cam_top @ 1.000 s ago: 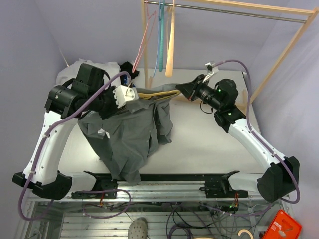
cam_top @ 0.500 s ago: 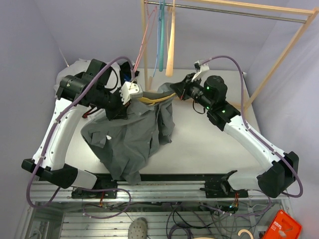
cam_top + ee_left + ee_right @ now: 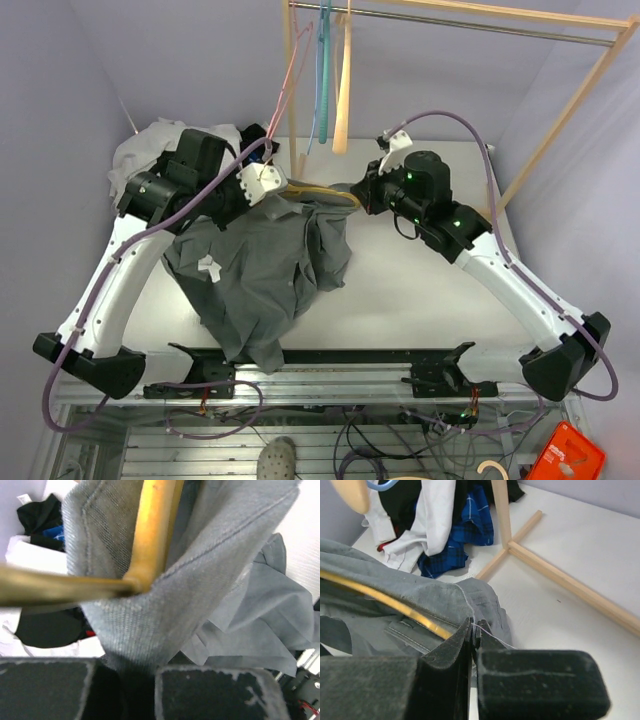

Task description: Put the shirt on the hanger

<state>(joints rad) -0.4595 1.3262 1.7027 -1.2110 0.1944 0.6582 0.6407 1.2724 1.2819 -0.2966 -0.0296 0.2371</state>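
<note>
1. Shirt point(image 3: 265, 275): grey, heaped centre-left on table point(image 3: 430, 290). Hem trails to lower frame nr arm bases, upper part draped over hanger.
2. Hanger point(image 3: 320, 191): yellow, frame centre, betw. your two grippers, mostly under cloth.
3. Your L gripper point(image 3: 135, 667): jaws nearly closed, pinching shirt cloth just below hanger corner.
4. Your R gripper point(image 3: 472, 640): jaws pressed together at shirt seam & hanger bar; can't tell which is nipped.
5. Clothes pile point(image 3: 140, 150): upper left.
6. Wooden rack point(image 3: 560, 125): top.

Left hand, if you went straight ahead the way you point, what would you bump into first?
The left hand pinches the grey shirt, so cloth comes first. Just beyond, the corner of the yellow hanger sits inside that fold, probably next, though depth is hard to judge.
</note>
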